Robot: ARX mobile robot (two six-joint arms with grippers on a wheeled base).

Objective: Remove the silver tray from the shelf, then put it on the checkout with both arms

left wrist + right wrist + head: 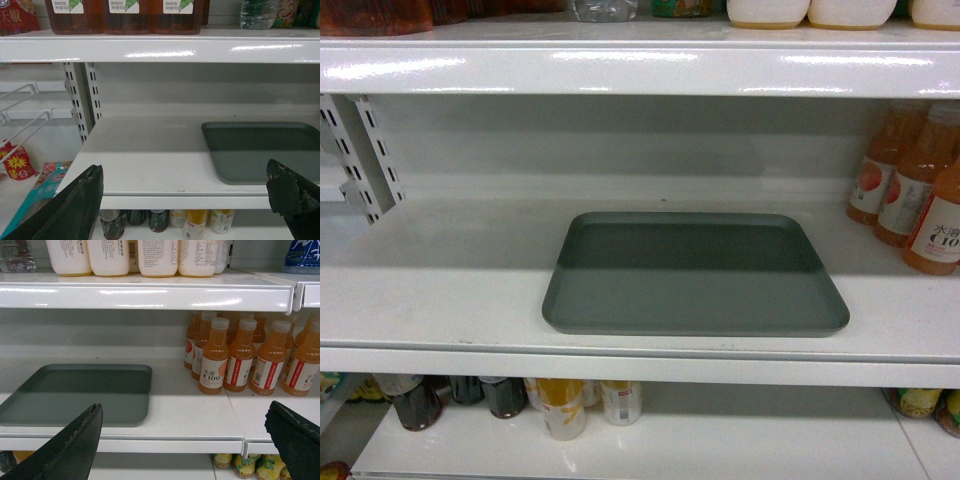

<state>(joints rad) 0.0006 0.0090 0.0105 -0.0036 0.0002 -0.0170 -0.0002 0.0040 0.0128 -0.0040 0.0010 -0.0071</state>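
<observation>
The silver tray [695,275] lies flat and empty on the white shelf [440,290], near its front lip. The tray [265,150] appears at the right of the left wrist view. It lies at the left of the right wrist view [80,392]. My left gripper [185,192] is open, short of the shelf's front edge and left of the tray. My right gripper [185,432] is open too, in front of the shelf and right of the tray. Neither gripper touches anything. Neither arm shows in the head view, and the checkout is out of view.
Orange juice bottles [920,190] stand on the shelf right of the tray [240,357]. A slotted upright [365,150] stands at the left end. The shelf board above [640,65] overhangs the tray. Cans and bottles [560,405] fill part of the shelf below.
</observation>
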